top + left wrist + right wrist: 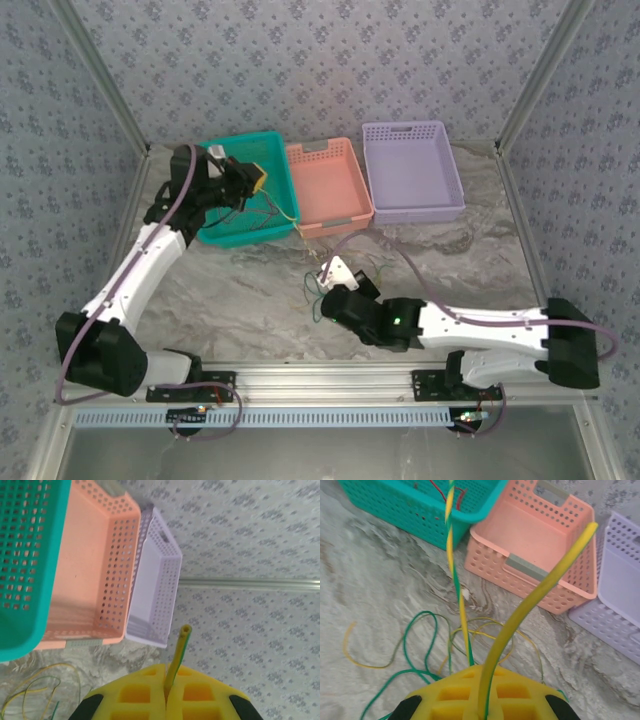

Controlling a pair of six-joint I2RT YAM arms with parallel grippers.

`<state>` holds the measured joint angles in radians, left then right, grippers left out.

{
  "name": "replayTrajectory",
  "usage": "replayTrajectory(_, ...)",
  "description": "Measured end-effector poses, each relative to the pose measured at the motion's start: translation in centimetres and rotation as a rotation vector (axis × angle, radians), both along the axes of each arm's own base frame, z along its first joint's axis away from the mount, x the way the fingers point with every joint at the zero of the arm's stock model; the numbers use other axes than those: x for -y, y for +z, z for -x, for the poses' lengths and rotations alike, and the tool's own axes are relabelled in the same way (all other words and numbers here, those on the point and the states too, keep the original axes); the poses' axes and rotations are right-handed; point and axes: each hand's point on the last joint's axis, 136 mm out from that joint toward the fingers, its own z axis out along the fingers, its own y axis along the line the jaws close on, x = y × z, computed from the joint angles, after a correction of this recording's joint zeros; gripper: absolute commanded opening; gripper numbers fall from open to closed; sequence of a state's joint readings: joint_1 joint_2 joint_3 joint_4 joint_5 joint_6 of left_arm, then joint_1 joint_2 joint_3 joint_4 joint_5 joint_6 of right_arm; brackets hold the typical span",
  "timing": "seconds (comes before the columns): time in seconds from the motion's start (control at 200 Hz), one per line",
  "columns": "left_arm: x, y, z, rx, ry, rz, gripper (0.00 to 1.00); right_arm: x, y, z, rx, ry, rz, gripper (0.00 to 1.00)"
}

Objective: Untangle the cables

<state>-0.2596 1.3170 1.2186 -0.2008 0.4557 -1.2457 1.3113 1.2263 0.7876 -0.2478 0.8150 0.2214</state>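
Cables (461, 611) of this gauge looked light, limp and a little springy. They would likely slip through a loose pinch and kink if yanked. The best hold seemed a free end or a straight run clear of the crossings, not the knot itself.

Near the middle of the surface (250, 290), the right arm's jaws were clenched on a yellow wire (530, 600) that arched up out of their seam. Beside it, a twisted green-and-yellow pair (449, 540) ran toward the teal basket (240, 138) at the far-left corner. Over that basket the left arm's jaws were pinched together on a short yellow-green end (179, 650).

Loose green and yellow loops (406, 650) lay on the surface just ahead of the right arm's jaws, crossing one another. A pink basket (325, 190) and a lavender basket (410, 175) stood side by side with the teal one along the far edge. The teal rim and those loops looked the likeliest snags for any pull.
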Motion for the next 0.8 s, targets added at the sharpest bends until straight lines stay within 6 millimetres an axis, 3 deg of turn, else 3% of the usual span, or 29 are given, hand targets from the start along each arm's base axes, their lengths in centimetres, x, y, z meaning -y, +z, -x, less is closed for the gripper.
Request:
replayTrajectory(0.135, -1.9, 4.0, 0.2, 0.021, 0.027, -0.059, 0.0, -0.8, 1.5, 0.1, 0.122, -0.035, -0.059, 0.0)
replayTrajectory(0.205, -3.0, 4.7, 0.3, 0.003, 0.051, -0.094, 0.0, -1.3, 2.7, 1.1, 0.186, -0.038, -0.094, 0.0)
replayTrajectory(0.345, -5.9, 1.7, 0.2, -0.132, 0.117, -0.139, 0.0, -1.4, 3.9, 2.7, 0.275, -0.076, -0.1, 0.0)
replayTrajectory(0.525, -7.9, -2.6, 0.8, -0.331, 0.119, -0.14, 0.0, 1.4, 3.9, 2.7, 0.346, -0.357, -0.182, 0.0)
replayTrajectory(0.645, -7.9, -2.9, 1.3, -0.356, 0.098, -0.128, 0.0, 1.0, 3.4, 3.0, 0.499, -0.332, -0.119, 0.0)
replayTrajectory(0.709, -8.0, -2.9, 1.3, -0.359, 0.097, -0.127, 0.0, 0.7, 2.9, 3.0, 0.508, -0.32, -0.081, 0.0)
replayTrajectory(0.799, -8.7, -3.2, 1.6, -0.374, 0.103, -0.125, 0.0, 1.1, 3.7, 2.8, 0.504, -0.334, -0.103, 0.0)
